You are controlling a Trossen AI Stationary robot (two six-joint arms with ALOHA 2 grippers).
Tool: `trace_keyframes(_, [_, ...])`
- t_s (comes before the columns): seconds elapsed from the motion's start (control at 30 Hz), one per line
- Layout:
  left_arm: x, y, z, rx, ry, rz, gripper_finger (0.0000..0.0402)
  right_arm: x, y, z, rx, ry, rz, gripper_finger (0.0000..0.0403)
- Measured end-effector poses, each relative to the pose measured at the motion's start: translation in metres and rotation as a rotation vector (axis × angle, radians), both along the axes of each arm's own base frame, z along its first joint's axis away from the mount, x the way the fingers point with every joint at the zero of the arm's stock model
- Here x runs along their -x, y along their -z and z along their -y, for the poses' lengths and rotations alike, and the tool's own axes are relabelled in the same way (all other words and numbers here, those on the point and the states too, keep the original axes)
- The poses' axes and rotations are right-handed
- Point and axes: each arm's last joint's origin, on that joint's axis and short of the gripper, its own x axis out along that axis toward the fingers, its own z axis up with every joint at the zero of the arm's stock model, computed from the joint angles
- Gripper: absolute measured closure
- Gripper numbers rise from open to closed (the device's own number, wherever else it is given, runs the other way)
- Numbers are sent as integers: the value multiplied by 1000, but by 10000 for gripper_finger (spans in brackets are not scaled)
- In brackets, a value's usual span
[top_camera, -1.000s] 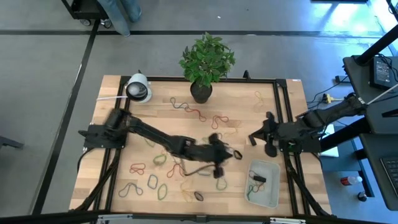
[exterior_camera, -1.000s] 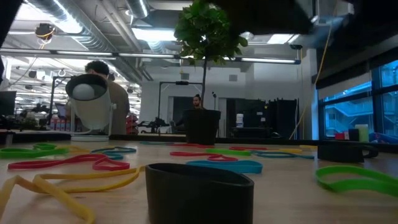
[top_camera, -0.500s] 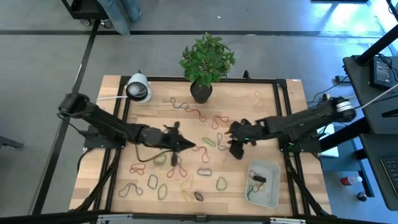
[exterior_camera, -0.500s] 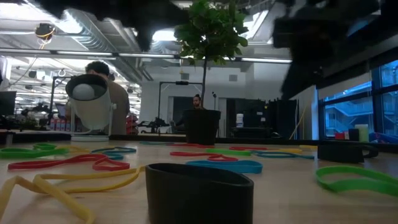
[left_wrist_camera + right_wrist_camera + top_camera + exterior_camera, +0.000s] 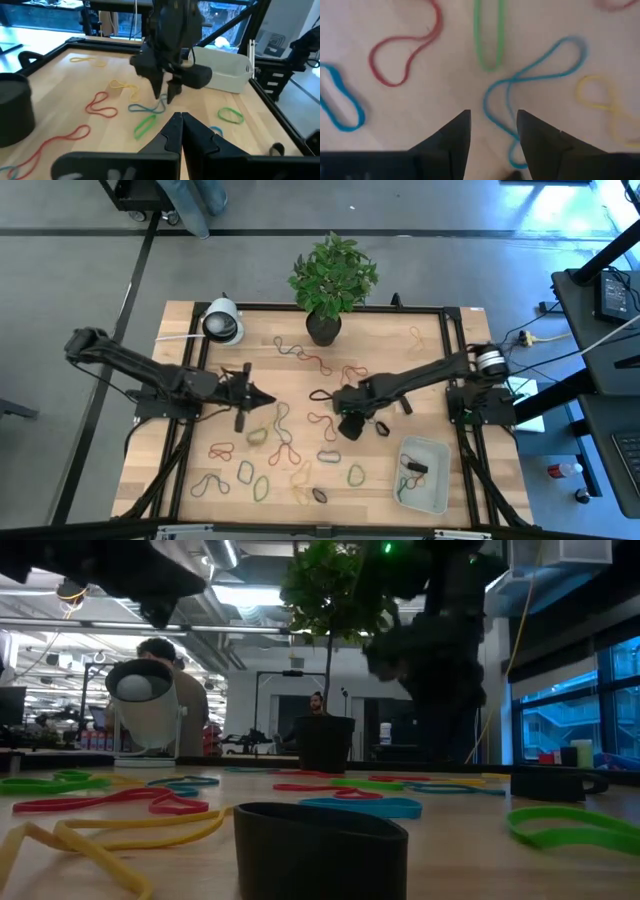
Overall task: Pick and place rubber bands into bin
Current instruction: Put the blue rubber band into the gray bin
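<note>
The rubber bands lie scattered over the wooden bench, most of them in its middle and toward the near edge, with a few red ones by the far edge near the plant pot. The bin sits at the near right corner of the bench and holds a few bands, a dark one and a green one among them.

The right pincer hangs over the middle of the bench, pointing down, its fingers standing apart with nothing between them. Just under it lie a long twisted blue band, a green oval band and a red loop (all flat on the wood).

The left pincer is over the left half of the bench, toward the middle, its fingers pressed together and empty.

A white lamp-like object stands at the far left corner.
</note>
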Motion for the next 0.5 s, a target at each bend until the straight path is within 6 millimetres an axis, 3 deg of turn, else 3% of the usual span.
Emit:
trace_keyframes(0.3, [24,-5,-7,0,-1,-25,400,-3,30,0,0,47,-99,250])
trace_keyframes(0.5, [26,-3,-8,5,-6,-53,400,-2,33,1,12,49,-119,342])
